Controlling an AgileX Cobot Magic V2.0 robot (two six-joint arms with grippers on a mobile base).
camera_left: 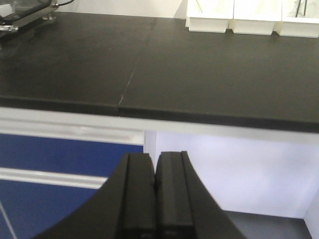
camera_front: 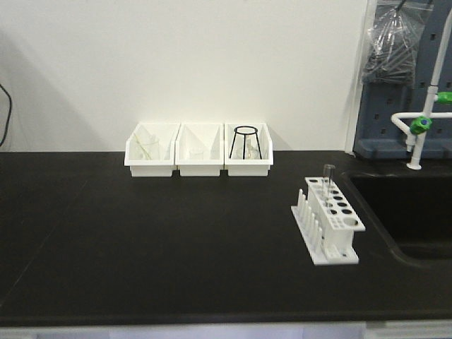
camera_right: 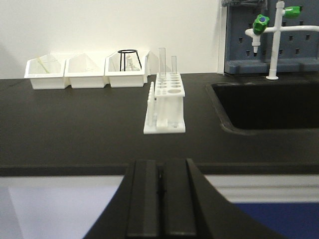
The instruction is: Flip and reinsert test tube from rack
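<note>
On the black benchtop (camera_front: 141, 240), right side: a small white plastic rack (camera_front: 332, 222) with round holes in its flat top plate, just beside the sunken black sink (camera_front: 413, 212).
Test tube: a slim clear glass test tube (camera_right: 162, 62) stands upright in a hole at the rack's far end and rises well above the plate.
Second tube: a shorter-looking clear glass tube (camera_right: 174, 63) stands upright just beside it.
Left gripper (camera_left: 155, 162): black fingers pressed together with nothing between them, low in front of the bench edge.
Right gripper (camera_right: 160, 167): fingers likewise closed together and empty, facing the rack from well apart.
Back wall: three larger white bins (camera_front: 199, 159) in a row, the right one holding a black wire stand (camera_front: 245, 141).
</note>
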